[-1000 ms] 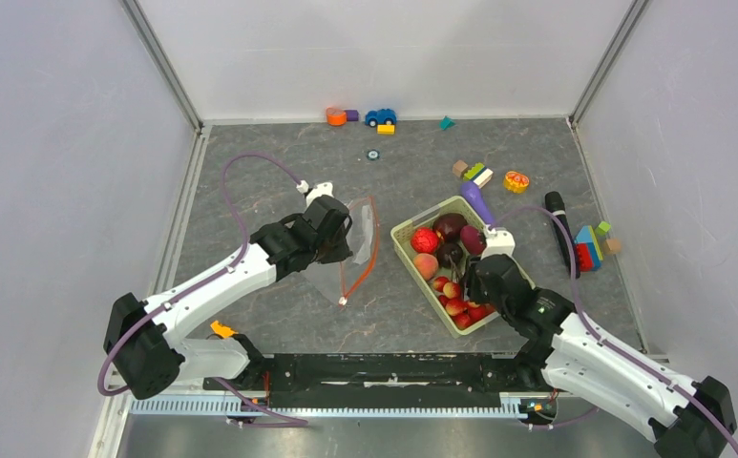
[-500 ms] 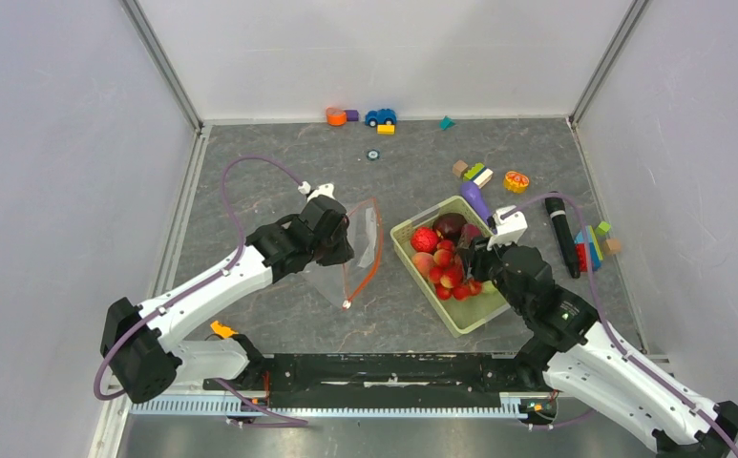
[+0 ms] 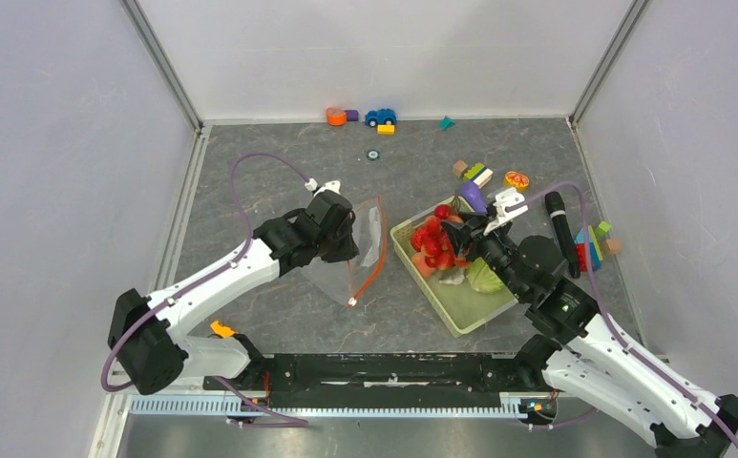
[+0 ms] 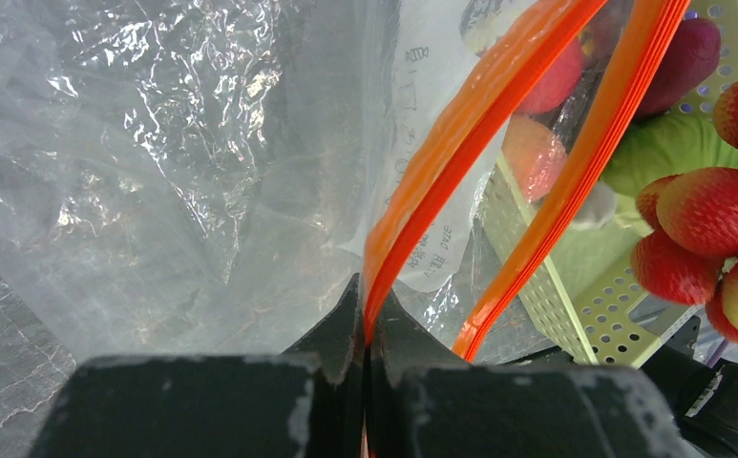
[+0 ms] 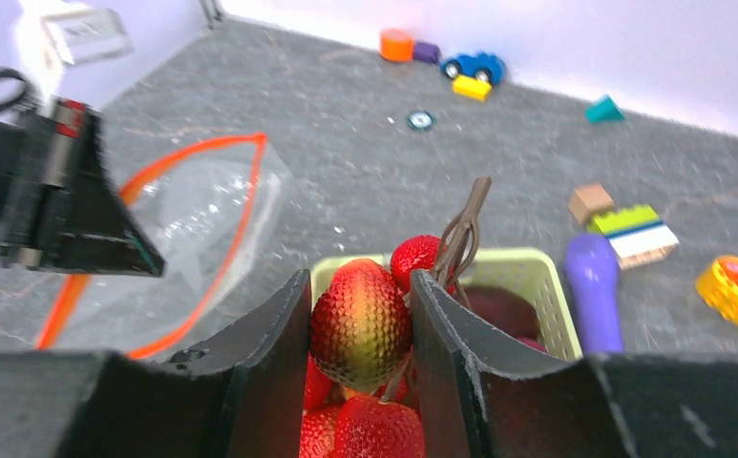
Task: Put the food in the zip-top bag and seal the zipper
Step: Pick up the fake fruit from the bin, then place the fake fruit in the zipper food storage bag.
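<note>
Fruit cluster (image 5: 360, 324) now higher, tight in right jaws (left jaws tight on zipper (image 4: 465, 134))

The clear, crinkly zip-top bag (image 3: 331, 279) lay just left of the pale green basket (image 3: 467, 307), one lip raised, its red-orange zipper (image 3: 380, 246) gaping open. A bunch of red-yellow fruits (image 3: 434, 242) hung above the basket's far end; a green cabbage (image 3: 484, 277) lay inside.
</note>
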Motion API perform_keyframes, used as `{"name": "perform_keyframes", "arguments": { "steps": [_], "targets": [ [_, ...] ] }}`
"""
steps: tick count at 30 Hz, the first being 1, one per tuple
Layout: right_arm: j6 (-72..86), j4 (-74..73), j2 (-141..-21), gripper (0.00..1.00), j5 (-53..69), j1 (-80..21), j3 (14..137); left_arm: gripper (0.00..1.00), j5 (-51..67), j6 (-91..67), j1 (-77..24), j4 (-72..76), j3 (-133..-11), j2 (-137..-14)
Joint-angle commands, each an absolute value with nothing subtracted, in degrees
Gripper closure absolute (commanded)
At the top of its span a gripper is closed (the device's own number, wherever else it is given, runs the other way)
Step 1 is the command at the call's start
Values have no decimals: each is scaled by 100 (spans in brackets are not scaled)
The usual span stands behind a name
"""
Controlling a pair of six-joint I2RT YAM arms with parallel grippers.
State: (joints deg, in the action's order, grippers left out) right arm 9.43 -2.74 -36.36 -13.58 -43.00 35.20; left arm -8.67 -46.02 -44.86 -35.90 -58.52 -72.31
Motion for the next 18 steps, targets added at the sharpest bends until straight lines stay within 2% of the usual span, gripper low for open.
{"name": "perform_keyframes", "arguments": {
  "steps": [1,11,18],
  "targets": [
    [699,782,-3757,100,-576,-4289,3984,98,-788,-4465,-4509,-3568,-6219,-7387],
    [1175,1839,-4435,100,976,-4288,4309,98,-592,-4527,-4509,-3545,-6337,-7703],
    [1803,2766,-4923,100,1637,-4290,4186,98,-421,-4510,-4509,-3418,-6274,-7584]
  ]
}}
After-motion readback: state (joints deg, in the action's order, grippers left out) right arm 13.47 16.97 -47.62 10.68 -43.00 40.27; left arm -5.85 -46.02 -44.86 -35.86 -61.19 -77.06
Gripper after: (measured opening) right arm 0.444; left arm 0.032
